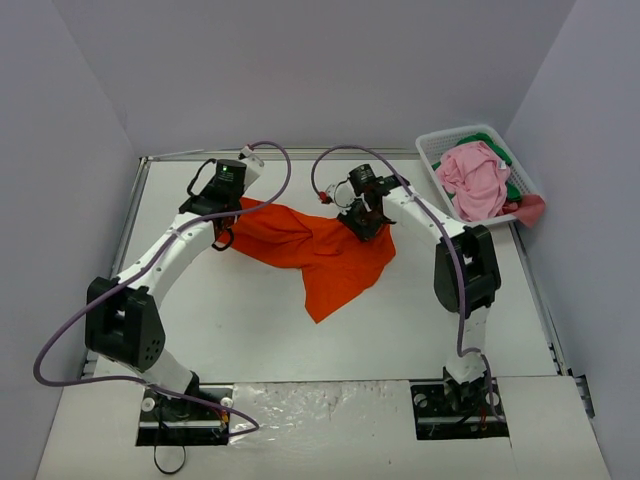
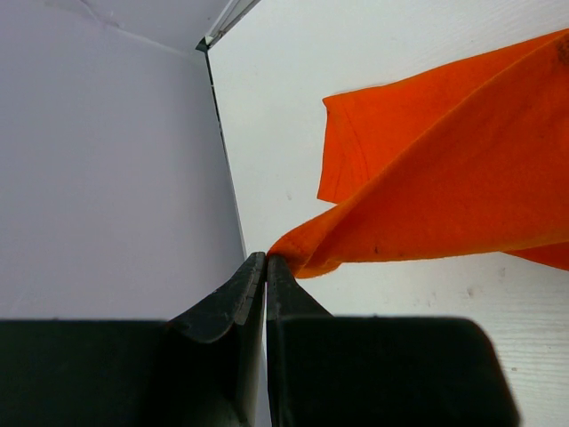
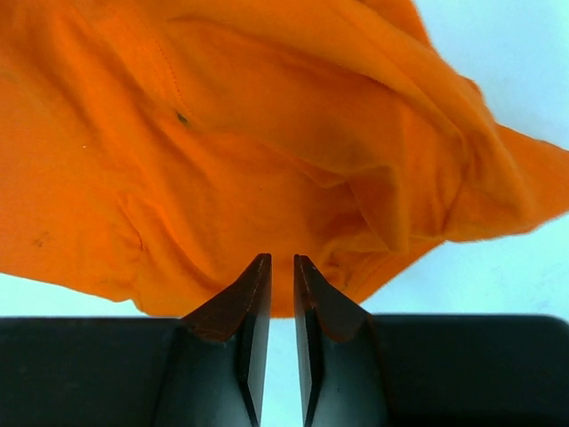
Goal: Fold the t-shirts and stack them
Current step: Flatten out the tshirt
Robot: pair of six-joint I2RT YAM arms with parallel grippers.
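White slotted plastic basket (image 1: 432, 152) is seen at 2 o'clock on the table (image 1: 430, 320). It is filled w/ a crumpled pink tee (image 1: 475, 180) heaped over a green tee (image 1: 468, 140). More pinkish cloth is seen past its 4 o'clock rim. Orange tee (image 1: 320, 250), soft and creased, is spread at table ctr, w/ a pointed flap aimed at 6 o'clock. Its 10 o'clock corner is pinched by the closed left claw (image 2: 265, 258). Right claw (image 3: 277, 260) is set at its 1 o'clock edge, jaws a slit apart; no cloth is gripped.
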